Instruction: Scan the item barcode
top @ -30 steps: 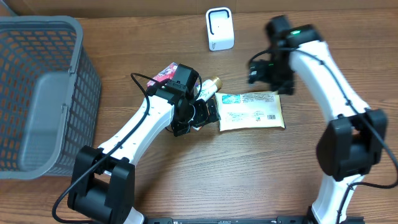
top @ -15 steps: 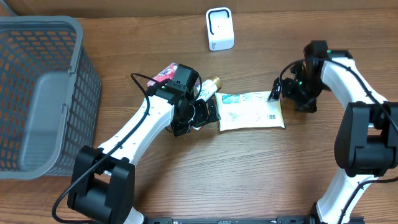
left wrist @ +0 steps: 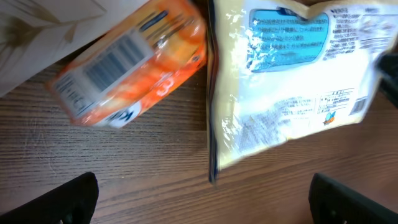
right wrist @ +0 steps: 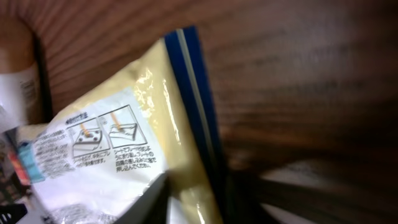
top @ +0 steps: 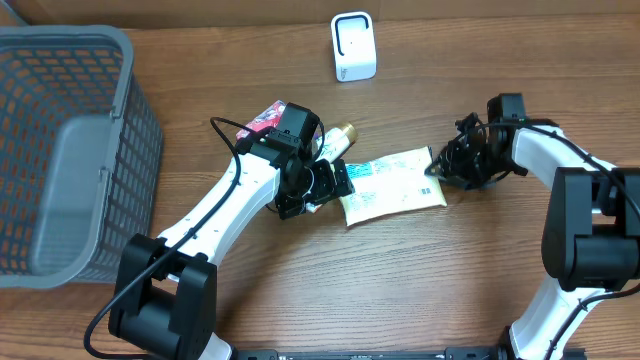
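pouch point(top: 393, 185): pale yellow, blue-edged, white printed label, lying askew on counter point(top: 400, 280) | right fingers point(top: 442, 167): clamped on its edge | left fingers point(left wrist: 71, 202): apart

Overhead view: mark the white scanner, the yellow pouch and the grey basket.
white scanner point(top: 353, 47), overhead view, middle of its front face.
yellow pouch point(top: 395, 183), overhead view, centre of its printed panel.
grey basket point(top: 70, 40), overhead view, on its far rim.
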Robot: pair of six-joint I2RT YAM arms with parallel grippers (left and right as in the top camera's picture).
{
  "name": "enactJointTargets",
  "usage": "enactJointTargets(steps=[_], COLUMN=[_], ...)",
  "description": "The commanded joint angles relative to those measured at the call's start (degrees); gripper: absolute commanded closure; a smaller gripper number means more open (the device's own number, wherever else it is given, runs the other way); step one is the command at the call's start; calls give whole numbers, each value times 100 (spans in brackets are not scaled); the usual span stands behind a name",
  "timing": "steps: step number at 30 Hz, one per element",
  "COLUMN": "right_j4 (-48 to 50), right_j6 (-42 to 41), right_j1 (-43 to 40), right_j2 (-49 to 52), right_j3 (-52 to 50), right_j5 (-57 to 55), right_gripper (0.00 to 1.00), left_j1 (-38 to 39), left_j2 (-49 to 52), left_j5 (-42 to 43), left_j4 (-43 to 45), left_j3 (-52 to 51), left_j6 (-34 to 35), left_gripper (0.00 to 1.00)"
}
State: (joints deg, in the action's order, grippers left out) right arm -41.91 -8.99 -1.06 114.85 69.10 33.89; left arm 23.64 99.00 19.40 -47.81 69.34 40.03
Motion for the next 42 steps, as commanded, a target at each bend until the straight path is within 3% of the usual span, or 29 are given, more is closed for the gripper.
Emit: enactJointTargets(steps=[1, 8, 16, 25, 31, 37, 42], right_j4=[37, -361, -1113, -1668, -1790, -1873, -2006], right_j6=[-452, -627, -605, -1224, -1676, -1657, -1655], right_j1=[24, -61, -238, 31, 284, 579, 511], right_j2=[120, -92, -1606, -2907, -3303, -3327, -2944], right_j3=[-166, 232, 603, 603, 721, 1088, 1008], right_j5=[-142, -79, -146, -2933, -3899, -3895, -3873], right_gripper=[96, 96, 96, 96, 96, 96, 25], left_j1=[39, 39, 39, 39, 44, 44, 44], left_j2=[13, 11, 13, 13, 13, 13, 13], left_j5=[-50, -50, -52, -55, -52, -52, -52], left_j4=[0, 0, 402, 474, 433, 415, 442], left_j3=[-9, -9, -9, -9, -9, -11, -11], left_j6=[-149, -149, -125, -127, -129, -129, -131], left_gripper=[0, 0, 0, 0, 0, 0, 0])
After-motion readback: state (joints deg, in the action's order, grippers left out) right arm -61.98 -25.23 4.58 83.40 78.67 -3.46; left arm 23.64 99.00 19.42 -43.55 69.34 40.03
